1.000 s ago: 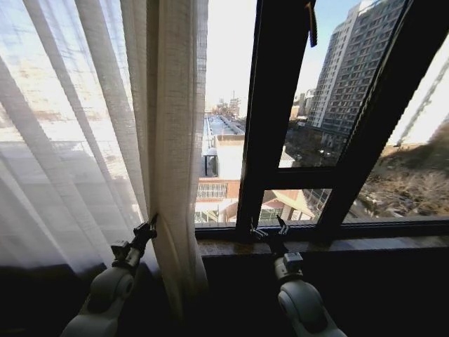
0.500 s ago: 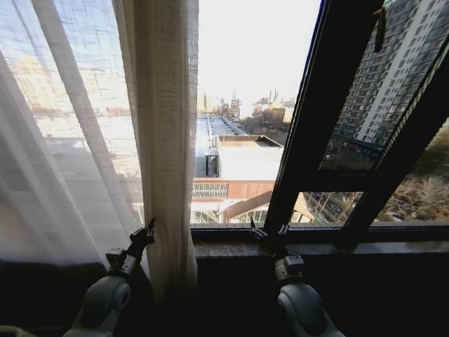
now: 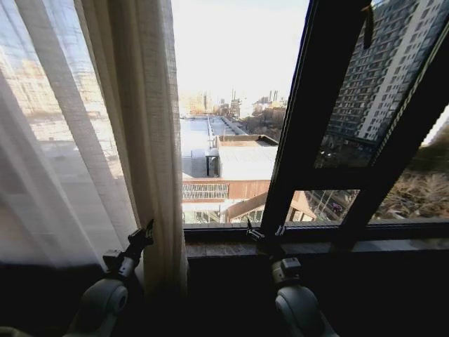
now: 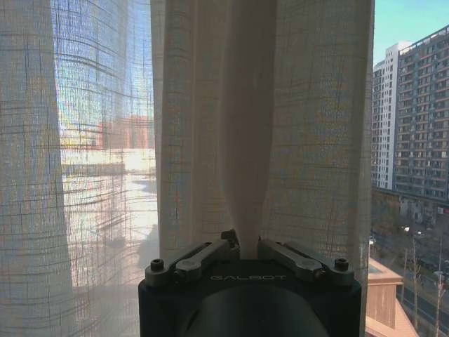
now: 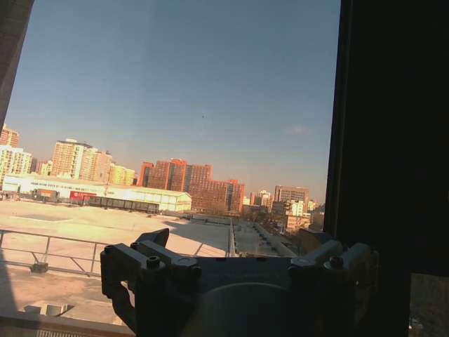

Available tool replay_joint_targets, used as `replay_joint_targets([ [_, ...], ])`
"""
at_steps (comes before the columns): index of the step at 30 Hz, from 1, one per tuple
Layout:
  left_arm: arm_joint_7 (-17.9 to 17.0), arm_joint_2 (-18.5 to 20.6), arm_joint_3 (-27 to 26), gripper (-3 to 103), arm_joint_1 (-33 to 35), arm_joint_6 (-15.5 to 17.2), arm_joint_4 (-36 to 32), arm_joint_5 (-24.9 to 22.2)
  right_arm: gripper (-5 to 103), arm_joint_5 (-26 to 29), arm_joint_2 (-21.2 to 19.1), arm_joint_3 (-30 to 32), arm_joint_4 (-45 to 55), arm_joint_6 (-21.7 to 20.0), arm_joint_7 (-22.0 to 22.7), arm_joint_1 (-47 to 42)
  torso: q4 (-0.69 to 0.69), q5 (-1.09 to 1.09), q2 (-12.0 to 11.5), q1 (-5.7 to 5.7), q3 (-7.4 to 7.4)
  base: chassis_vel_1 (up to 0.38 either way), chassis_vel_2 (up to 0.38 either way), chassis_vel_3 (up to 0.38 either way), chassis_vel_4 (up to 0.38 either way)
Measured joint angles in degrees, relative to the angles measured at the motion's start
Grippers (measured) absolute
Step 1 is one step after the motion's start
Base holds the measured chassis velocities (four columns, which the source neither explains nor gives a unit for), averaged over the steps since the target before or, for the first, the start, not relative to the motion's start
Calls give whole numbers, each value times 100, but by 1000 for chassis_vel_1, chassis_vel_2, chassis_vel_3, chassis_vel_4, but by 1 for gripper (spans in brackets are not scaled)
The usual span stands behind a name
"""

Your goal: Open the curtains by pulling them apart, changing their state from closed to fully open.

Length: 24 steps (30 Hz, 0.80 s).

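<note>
The sheer white curtains (image 3: 70,140) hang at the left of the window, their edge bunched into thick pleats (image 3: 151,140). My left gripper (image 3: 146,235) sits low at that bunched edge. In the left wrist view it (image 4: 245,242) is shut on a narrow fold of the curtains (image 4: 316,140), which rises straight up from between the fingers. My right gripper (image 3: 264,230) rests above the sill in front of the bare glass, beside the dark frame bar. In the right wrist view it (image 5: 242,249) is open with nothing between its fingers.
A dark slanted window frame bar (image 3: 309,105) and a cross bar (image 3: 351,179) stand right of the uncovered pane. A stone sill (image 3: 393,247) runs along the bottom, with dark wall below. City buildings lie beyond the glass.
The dark frame bar has shifted against the view outside. The left gripper has drawn the curtain edge leftward, so the bare gap between it and the frame bar is wider. The right gripper stays by the sill.
</note>
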Motion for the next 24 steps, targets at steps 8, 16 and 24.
replay_joint_targets([
  [8, 0, 6, -14, 0, 3, -14, 16, -2, 100, -77, 22, -24, -2, 1, -16, 7, -1, 1, 0, -1, -1, 0, 0, 0, 0],
  [16, 1, -2, -16, 0, 2, -47, 40, -2, 100, -124, 44, -39, -16, 1, -19, 6, -1, 1, 0, -1, 0, 15, 19, -16, -25],
  [24, 2, -9, 0, 0, -10, -52, 44, -3, 100, -125, 35, -34, -23, 0, -19, 13, -1, 1, 0, -1, 0, 80, 86, -83, -81],
])
